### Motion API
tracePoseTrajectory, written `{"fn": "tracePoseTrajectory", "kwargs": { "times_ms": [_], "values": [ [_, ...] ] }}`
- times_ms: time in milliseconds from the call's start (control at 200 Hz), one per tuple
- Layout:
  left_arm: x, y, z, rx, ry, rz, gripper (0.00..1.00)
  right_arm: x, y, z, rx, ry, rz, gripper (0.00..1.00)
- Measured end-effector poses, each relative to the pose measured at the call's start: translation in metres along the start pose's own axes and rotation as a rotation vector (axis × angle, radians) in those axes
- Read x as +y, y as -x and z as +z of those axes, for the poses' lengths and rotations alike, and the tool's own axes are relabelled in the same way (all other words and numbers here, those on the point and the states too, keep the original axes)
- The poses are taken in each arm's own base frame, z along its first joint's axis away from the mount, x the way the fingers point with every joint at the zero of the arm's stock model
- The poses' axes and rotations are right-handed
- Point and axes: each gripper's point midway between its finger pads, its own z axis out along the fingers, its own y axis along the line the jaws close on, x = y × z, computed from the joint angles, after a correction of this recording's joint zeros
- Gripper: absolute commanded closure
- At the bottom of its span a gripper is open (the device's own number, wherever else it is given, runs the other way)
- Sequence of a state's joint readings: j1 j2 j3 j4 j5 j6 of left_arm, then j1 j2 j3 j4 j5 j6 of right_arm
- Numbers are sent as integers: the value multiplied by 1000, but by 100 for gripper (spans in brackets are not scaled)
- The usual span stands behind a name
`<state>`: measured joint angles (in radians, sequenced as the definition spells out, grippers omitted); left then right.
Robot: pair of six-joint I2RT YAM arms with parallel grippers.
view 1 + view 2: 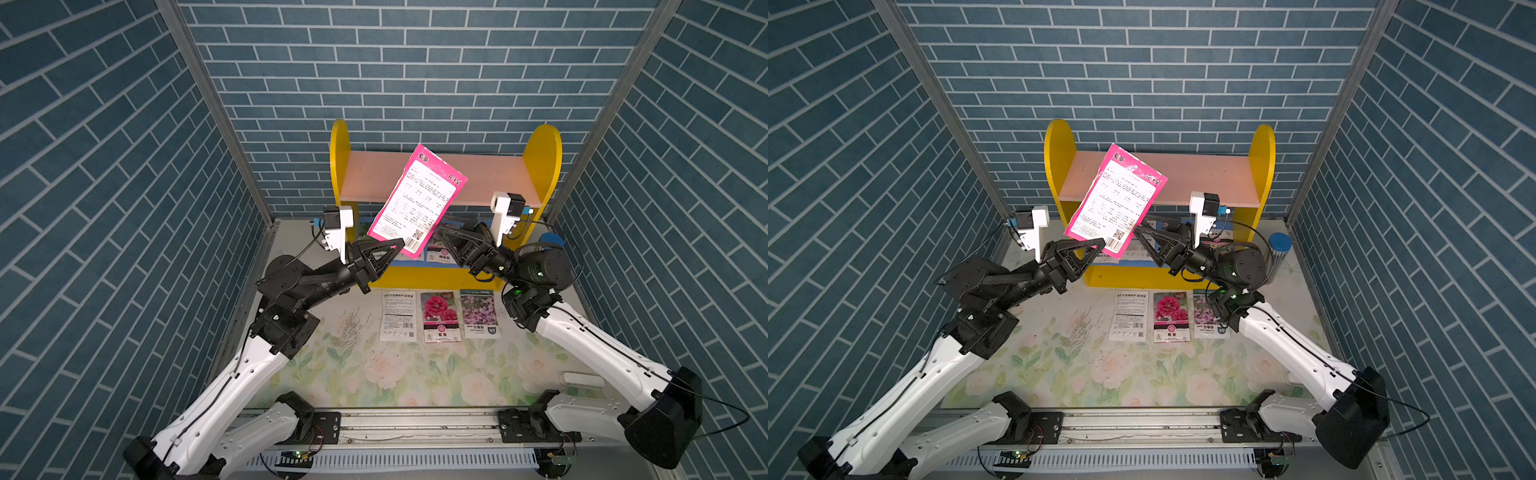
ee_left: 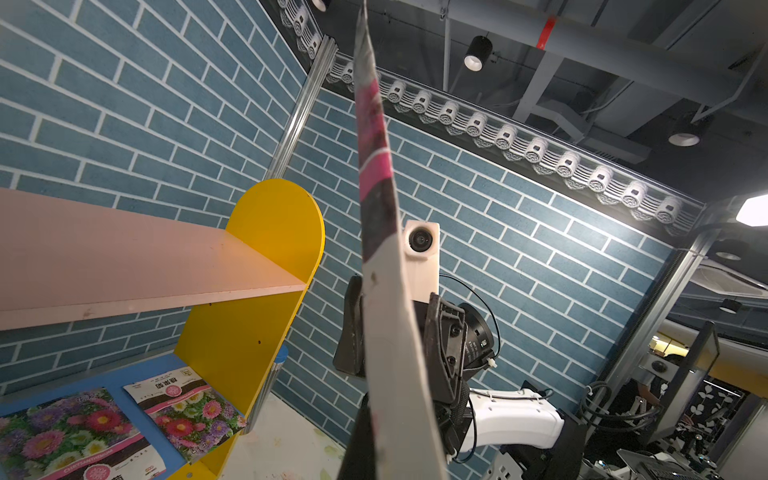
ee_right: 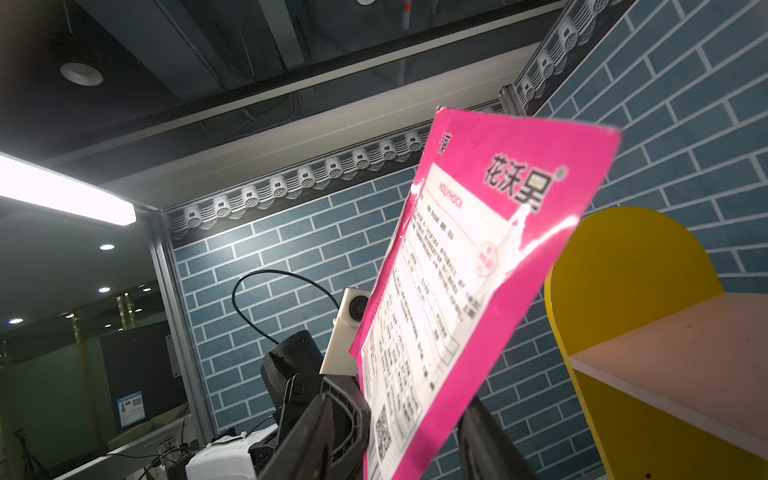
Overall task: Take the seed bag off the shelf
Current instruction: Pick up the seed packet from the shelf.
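The bag is off the shelf, held in the air in front of the pink upper board. It is tilted, with its printed white back facing up in both top views. The left pincer is clamped on the bag's lower corner, beside the barcode. The right pincer sits at the lower edge on the other side, its jaws half apart with the bag's edge between them. The left wrist view shows a finger at each face of the bag; whether they press it I cannot tell. Below the bag, two flower packets lie on the blue lower board. Three more packets lie side by side on the tabletop just in front of the shelf. A blue-capped tube stands beside the shelf's right panel.
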<state>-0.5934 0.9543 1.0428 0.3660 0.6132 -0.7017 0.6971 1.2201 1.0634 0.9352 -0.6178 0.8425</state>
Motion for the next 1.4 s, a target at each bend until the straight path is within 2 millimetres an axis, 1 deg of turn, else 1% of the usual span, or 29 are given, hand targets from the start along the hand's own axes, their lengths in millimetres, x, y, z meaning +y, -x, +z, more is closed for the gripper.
{"fn": "tracePoseTrajectory", "kwargs": {
  "times_ms": [125,225,295,385,475,555,580,695,805,930,1005,1030,1250,1400],
  "values": [
    [2,-1,1,2,4,-1,100,2,4,1,-4,8,-2,63],
    [2,-2,2,2,4,-1,100,3,6,1,-6,11,3,72],
    [2,-2,2,3,5,-2,100,3,7,1,-7,12,3,74],
    [4,-3,3,5,9,0,100,3,8,2,-8,14,1,79],
    [8,-6,6,13,16,-3,100,3,8,5,-5,19,6,87],
    [13,-11,9,26,28,-9,100,1,9,6,-3,19,6,97],
    [15,-12,10,28,32,-10,96,0,8,7,-1,18,10,100],
    [20,-11,13,36,61,-2,74,-2,8,7,2,14,16,100],
    [24,-6,14,54,113,11,45,-4,7,7,8,8,20,100],
    [28,1,10,71,195,61,14,-10,3,5,29,-23,38,100],
    [33,1,4,90,249,78,3,-15,0,3,51,-52,48,100],
    [35,-1,2,101,268,90,0,-16,-1,2,58,-62,50,100],
    [55,-15,-23,201,441,125,0,-28,-20,-8,152,-160,74,100],
    [61,-20,-45,264,541,151,0,-41,-39,-15,207,-210,110,100]
  ]
}}
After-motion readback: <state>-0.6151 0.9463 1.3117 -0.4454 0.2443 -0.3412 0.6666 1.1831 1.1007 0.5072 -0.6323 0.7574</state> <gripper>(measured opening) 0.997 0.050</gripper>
